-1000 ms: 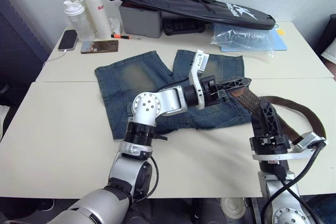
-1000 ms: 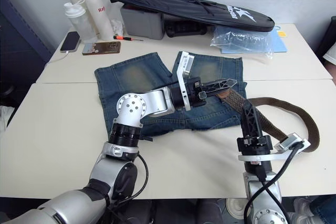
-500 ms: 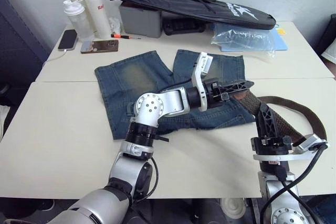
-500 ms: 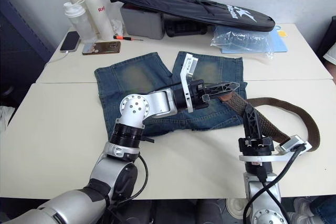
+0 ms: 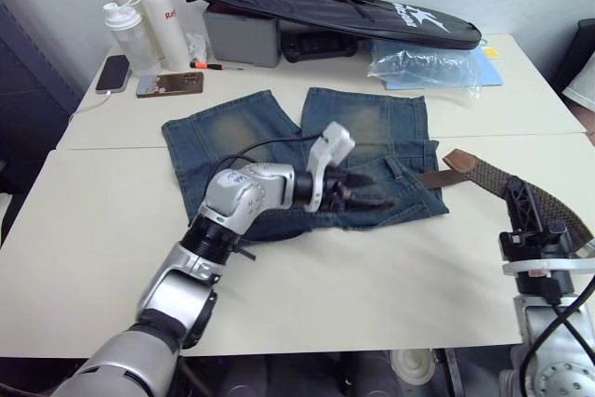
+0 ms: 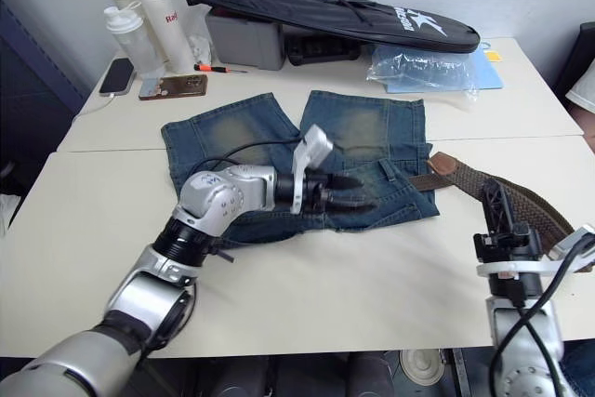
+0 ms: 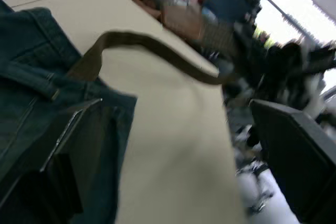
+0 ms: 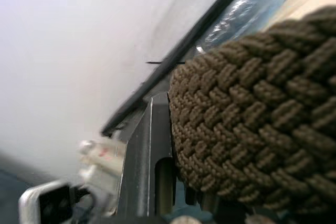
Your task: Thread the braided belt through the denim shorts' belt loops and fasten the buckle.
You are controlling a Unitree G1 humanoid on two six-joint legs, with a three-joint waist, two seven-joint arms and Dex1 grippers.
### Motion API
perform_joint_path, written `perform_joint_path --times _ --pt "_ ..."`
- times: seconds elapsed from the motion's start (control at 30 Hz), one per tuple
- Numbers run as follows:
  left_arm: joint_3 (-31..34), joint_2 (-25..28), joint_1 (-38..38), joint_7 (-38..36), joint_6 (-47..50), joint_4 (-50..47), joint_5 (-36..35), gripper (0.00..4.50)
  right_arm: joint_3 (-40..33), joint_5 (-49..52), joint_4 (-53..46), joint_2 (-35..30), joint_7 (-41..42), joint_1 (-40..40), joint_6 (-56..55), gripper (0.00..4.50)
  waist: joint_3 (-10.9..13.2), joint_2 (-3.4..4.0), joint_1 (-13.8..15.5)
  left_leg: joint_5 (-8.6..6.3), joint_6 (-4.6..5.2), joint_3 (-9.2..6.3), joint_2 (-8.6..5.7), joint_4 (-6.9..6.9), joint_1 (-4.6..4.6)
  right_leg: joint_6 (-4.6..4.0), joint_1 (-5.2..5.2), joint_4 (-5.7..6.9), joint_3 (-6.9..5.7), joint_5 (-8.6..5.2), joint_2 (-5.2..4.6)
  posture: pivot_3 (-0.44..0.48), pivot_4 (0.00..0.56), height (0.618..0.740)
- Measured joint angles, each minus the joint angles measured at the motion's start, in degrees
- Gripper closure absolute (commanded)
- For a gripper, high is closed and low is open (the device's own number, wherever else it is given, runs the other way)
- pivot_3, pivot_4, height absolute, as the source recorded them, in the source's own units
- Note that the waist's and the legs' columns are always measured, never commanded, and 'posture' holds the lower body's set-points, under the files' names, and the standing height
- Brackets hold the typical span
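Observation:
The denim shorts (image 5: 279,137) lie flat mid-table, waistband toward me. My left gripper (image 5: 367,198) hovers low over the waistband with its fingers apart and nothing between them. A belt loop (image 6: 384,172) shows just past its fingertips. The braided belt (image 5: 483,174) is held up over the table to the right of the shorts, its tan end (image 6: 439,163) in the air just clear of them and its strap running off to the right. My right gripper (image 5: 522,216) points about level above the table, shut on that strap; the weave (image 8: 252,114) presses against one finger. I cannot make out the buckle.
Along the far edge stand bottles (image 5: 139,16), two phones (image 5: 169,84), a grey box (image 5: 242,36), a long black bag (image 5: 335,11) and a plastic sleeve (image 5: 428,64). The left wrist view shows people and a dark chair (image 7: 294,145) beyond the table's right edge.
My left gripper has let go of the belt's end, opened and drawn back left over the shorts. The right gripper has shut on the strap and shifted right. The belt end now sticks out in the air from the right gripper.

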Motion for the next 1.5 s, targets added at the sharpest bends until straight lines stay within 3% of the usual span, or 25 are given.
perform_joint_path --times 0.07,0.17,0.33,0.57,0.67,0.83,0.93,1.1,1.17,1.5 --pt "-5.03 0.75 0.1 -3.52 -5.28 0.92 5.86 0.05 -2.3 0.06 -0.69 -7.29 -1.18 3.28 3.4 4.5 0.05 0.02 0.36 -0.04 0.02 0.03 -0.01 0.07 -0.1 -0.14 -0.06 -0.17 0.04 -0.08 -0.02 0.0 0.15 0.74" --pt "-8.38 -3.67 -1.55 -4.27 -14.42 5.63 13.75 0.05 -6.79 0.94 -0.75 -18.76 -1.96 8.71 10.04 4.5 0.2 -0.25 1.39 -0.22 0.28 0.1 0.0 0.15 -0.09 -0.14 -0.04 -0.29 0.08 -0.07 -0.03 0.0 0.15 0.74" --pt "-9.91 -12.93 -6.37 -0.86 -22.88 16.42 22.07 0.05 -10.0 2.92 -0.77 -23.7 -3.89 9.09 13.7 4.5 0.43 -0.53 1.65 -0.28 0.41 0.15 -0.02 0.23 -0.12 -0.12 0.0 -0.44 0.1 -0.06 -0.03 0.0 0.15 0.74" --pt "-11.0 -18.8 -10.31 5.27 -32.3 29.62 32.58 0.05 -11.07 3.92 -3.44 -23.8 -8.08 8.51 13.93 4.5 0.46 -0.56 1.37 -0.3 0.45 0.18 -0.01 0.09 -0.07 0.03 -0.07 -0.42 0.09 0.01 -0.03 0.0 0.15 0.74" --pt "-12.15 -19.53 -10.31 4.95 -37.38 34.29 36.48 0.92 -12.66 4.37 -4.97 -23.76 -10.02 8.51 13.69 4.5 0.46 -0.57 1.5 -0.3 0.45 0.19 -0.01 0.1 -0.11 0.03 -0.09 -0.42 0.08 0.01 -0.03 0.0 0.15 0.74" --pt "-12.06 -20.35 -10.31 3.78 -42.66 36.81 39.28 3.13 -12.92 4.64 -6.08 -23.76 -11.52 8.39 13.16 4.5 0.47 -0.58 1.72 -0.31 0.46 0.19 -0.02 0.18 -0.13 0.0 -0.06 -0.46 0.08 0.0 -0.04 0.0 0.15 0.74" --pt "-11.1 -19.81 -9.74 -0.25 -43.17 35.8 39.1 4.42 -12.92 4.75 -6.09 -23.78 -11.86 8.26 13.18 4.5 0.46 -0.56 1.68 -0.32 0.47 0.19 0.0 0.14 -0.09 -0.04 -0.06 -0.4 0.08 -0.02 -0.03 0.0 0.15 0.74" --pt "-11.14 -13.76 -3.52 -11.76 -45.43 25.46 38.2 4.47 -12.49 4.98 -5.98 -25.69 -11.82 6.59 14.07 4.5 0.41 -0.45 1.52 -0.33 0.5 0.18 0.02 0.08 -0.05 0.05 -0.1 -0.23 0.08 0.03 -0.01 0.0 0.15 0.74" --pt "-11.13 -8.59 0.29 -19.04 -41.81 16.8 36.22 4.47 -10.67 5.91 -6.33 -25.74 -12.11 6.14 14.45 4.5 0.35 -0.35 1.26 -0.33 0.5 0.18 0.04 0.07 -0.02 0.15 -0.15 -0.1 0.08 0.08 0.0 0.0 0.15 0.74" --pt "-10.25 2.8 5.48 -32.36 -31.32 2.01 30.22 4.47 -6.57 8.59 -8.4 -25.68 -13.86 6.58 15.42 4.5 0.16 -0.03 1.27 -0.34 0.55 0.17 0.06 0.2 -0.04 0.02 -0.2 0.06 0.1 0.01 0.0 0.0 0.15 0.74"
